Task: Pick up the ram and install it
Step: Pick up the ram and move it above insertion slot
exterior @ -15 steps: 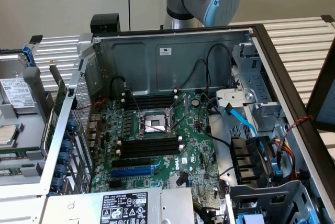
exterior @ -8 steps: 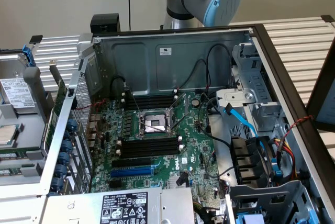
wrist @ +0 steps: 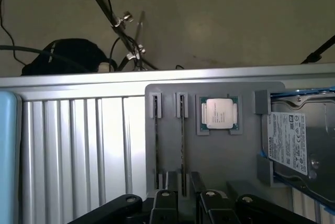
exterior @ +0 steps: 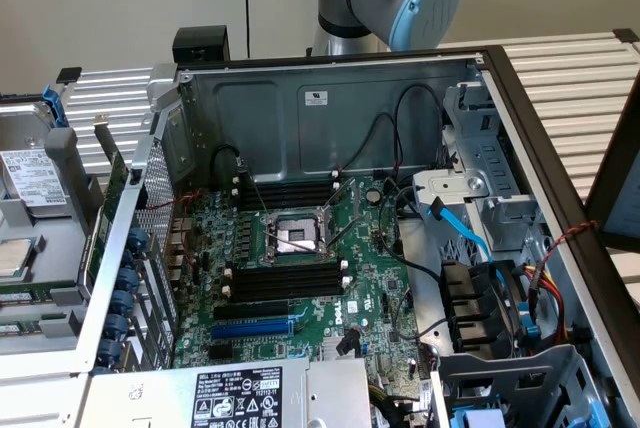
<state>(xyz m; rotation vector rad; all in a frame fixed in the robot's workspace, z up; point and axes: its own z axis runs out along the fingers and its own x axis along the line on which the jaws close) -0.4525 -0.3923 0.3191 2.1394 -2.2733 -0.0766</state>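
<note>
The ram (wrist: 181,140) stands on edge as a thin dark stick in a slot of the grey holder tray (wrist: 220,166). A second thin stick (wrist: 156,140) stands in the parallel slot beside it. My gripper (wrist: 184,205) hovers above the near end of these slots, open, its black fingers (wrist: 164,205) on either side of the ram's line and nothing between them. In the exterior view the open computer case shows the green motherboard (exterior: 370,248) with black memory slots (exterior: 285,283) beside the processor socket (exterior: 295,233).
On the tray, a processor chip (wrist: 219,114) and a hard drive (wrist: 296,145) lie beside the sticks. Ribbed metal table surface (wrist: 78,145) spreads past the tray. The case has tall walls (exterior: 330,108), cables (exterior: 460,228), a blue slot (exterior: 255,328) and a power supply (exterior: 240,393).
</note>
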